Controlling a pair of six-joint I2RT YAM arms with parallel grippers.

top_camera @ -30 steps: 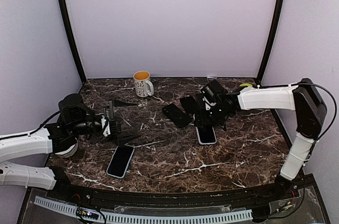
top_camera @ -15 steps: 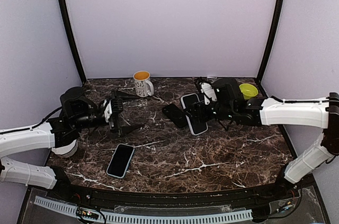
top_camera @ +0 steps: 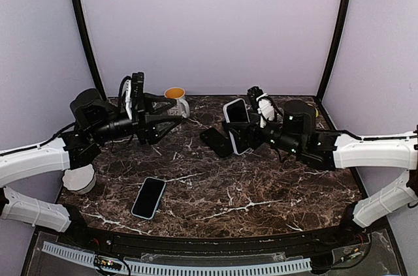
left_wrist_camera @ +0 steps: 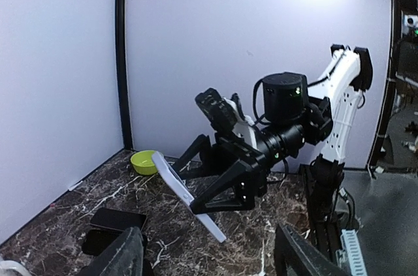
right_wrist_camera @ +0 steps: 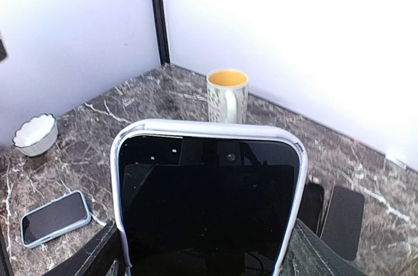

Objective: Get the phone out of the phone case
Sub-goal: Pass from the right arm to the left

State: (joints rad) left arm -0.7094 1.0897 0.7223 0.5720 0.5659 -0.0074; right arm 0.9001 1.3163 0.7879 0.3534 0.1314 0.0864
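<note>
Right pincer (top_camera: 243,138) with cased phone (top_camera: 238,119) now higher, clear of table (top_camera: 261,191)

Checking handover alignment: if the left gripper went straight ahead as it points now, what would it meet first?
Likely the phone held up by the right gripper, centred in the left wrist view; depth unclear.

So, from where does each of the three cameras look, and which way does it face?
Top external: above and behind the bases, facing down and forward over the table; shows the left arm and right arm.
Left wrist: on the left arm, facing across at the right gripper; its own fingers at the bottom edge.
Right wrist: behind the cased phone it holds, facing the mug and back-left corner; its own fingers flank the phone.
Shared: all three see the cased phone; top and right wrist see the mug.
</note>
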